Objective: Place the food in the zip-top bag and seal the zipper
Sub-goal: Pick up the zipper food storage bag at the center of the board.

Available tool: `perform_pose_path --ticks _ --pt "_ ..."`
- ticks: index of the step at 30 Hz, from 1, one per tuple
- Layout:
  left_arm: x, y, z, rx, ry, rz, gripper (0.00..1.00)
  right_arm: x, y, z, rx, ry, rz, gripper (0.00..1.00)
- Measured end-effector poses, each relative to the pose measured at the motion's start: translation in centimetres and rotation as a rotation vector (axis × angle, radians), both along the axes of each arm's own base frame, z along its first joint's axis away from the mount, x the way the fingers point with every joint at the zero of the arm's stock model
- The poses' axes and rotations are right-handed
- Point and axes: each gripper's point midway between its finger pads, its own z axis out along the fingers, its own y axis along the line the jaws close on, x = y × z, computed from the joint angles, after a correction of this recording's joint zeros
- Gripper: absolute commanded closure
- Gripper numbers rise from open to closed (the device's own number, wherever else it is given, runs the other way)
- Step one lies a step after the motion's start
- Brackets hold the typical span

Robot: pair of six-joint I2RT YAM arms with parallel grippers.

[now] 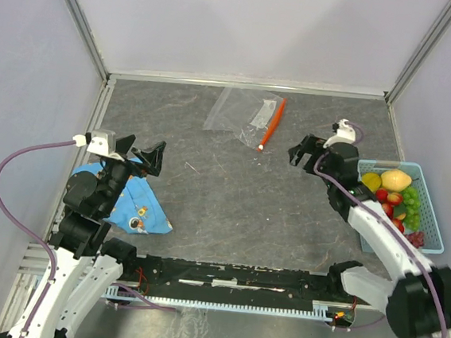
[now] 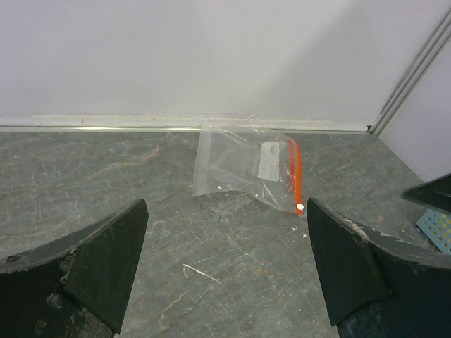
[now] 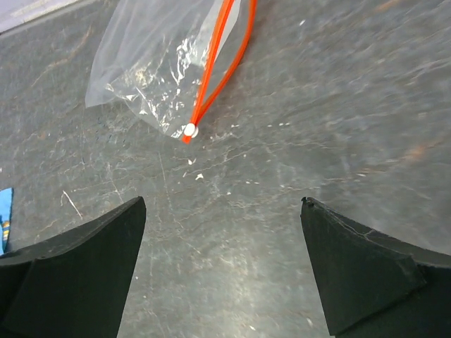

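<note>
A dark grey, marbled tabletop is enclosed by pale walls, with two arms mounted at its near edge. The left gripper is held at the near left, by the far edge of a blue patterned cloth, its jaws spread wide with nothing held. The right gripper is held at the right, just beside a light-blue basket, likewise spread wide and empty.

The zip-top bag is laid flat at the far middle, well apart from both grippers. It is clear and crinkled, with a white label patch.

The food is gathered in the basket: yellow lemons, round red fruits and green grapes.

The zipper is seen as an orange-red strip along the bag's right edge, with a small white slider at its near end.
</note>
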Motion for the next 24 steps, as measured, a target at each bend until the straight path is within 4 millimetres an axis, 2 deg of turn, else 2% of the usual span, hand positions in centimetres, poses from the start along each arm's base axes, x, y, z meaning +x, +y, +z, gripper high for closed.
perform_pose_path --ticks 3,6,9,16,24 --pt "0.0 0.0 0.0 0.000 0.000 0.000 0.00 2.1 1.8 -3.3 0.050 0.069 0.021 0.00" --pt "0.0 0.0 0.0 0.000 0.001 -0.001 0.00 3.8 2.8 -5.2 0.088 0.094 0.023 0.05" --pt "0.1 -0.1 -0.1 0.001 0.002 -0.003 0.00 5.7 3.7 -6.1 0.113 0.096 0.024 0.12" --pt "0.3 -0.4 -0.5 0.007 0.016 -0.018 0.00 11.6 6.1 -7.0 0.171 0.044 0.038 0.30" --pt "0.5 -0.5 -0.8 0.010 0.026 -0.018 0.01 16.6 8.1 -10.2 0.203 0.042 0.047 0.43"
